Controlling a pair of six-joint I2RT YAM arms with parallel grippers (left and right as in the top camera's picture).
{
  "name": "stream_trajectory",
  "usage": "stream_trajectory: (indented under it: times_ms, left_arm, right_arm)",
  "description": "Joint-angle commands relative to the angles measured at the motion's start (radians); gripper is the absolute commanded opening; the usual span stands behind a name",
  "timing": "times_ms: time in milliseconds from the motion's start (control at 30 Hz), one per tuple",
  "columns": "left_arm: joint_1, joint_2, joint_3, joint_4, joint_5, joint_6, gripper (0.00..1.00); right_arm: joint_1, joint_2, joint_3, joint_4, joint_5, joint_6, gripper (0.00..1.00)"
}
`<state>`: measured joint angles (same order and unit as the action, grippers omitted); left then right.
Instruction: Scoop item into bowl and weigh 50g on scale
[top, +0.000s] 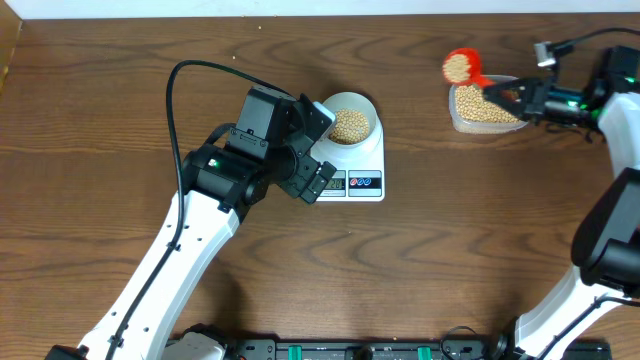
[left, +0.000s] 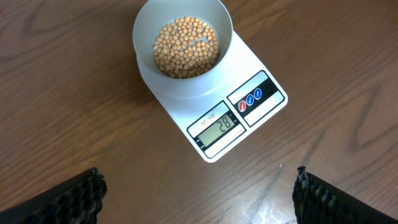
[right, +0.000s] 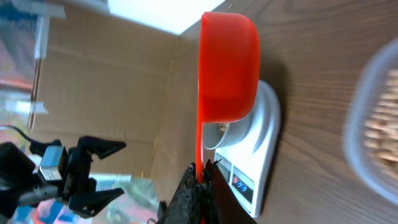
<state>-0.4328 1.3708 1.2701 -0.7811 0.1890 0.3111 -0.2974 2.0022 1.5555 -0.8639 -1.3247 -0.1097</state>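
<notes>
- Two claws: left gripper (left: 198, 190) spread wide and holding nothing, hanging over the scale's left edge; right gripper (right: 200, 186) clamped tight on the handle of the red scoop (top: 460, 67).
- Some beans (left: 185, 46) sit in the bowl (left: 186, 87) on the scale, and the display (left: 216, 127) reads 28. The scoop is heaped with more, just beside the clear tub (top: 487, 108) and well apart from the bowl.
- Risk: with a heaped load, beans will likely roll off onto the table (top: 120, 100) if the scoop tilts or jerks in transit.
- Risk: tipping the full scoop at once probably overshoots 50; it needs a slow trickle.
- Risk: left arm crowds the scale's left side; a nudge to the bowl or scale would spoil the reading.
- Room: bare wood between tub and scale, so the approach from the right is open; the far table edge is close behind both.
</notes>
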Motion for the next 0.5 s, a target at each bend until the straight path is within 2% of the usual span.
stream_trajectory:
  times_ms: [0,467]
  left_arm:
    - [0.003,0.002,0.003,0.000,0.012,-0.001,0.98]
    - [0.003,0.002,0.003,0.000,0.012,-0.001,0.98]
  right_arm:
    - [0.055,0.012,-0.006,0.000,-0.048,0.008,0.01]
    - [0.294,0.012,-0.006,0.012,0.066,0.008,0.01]
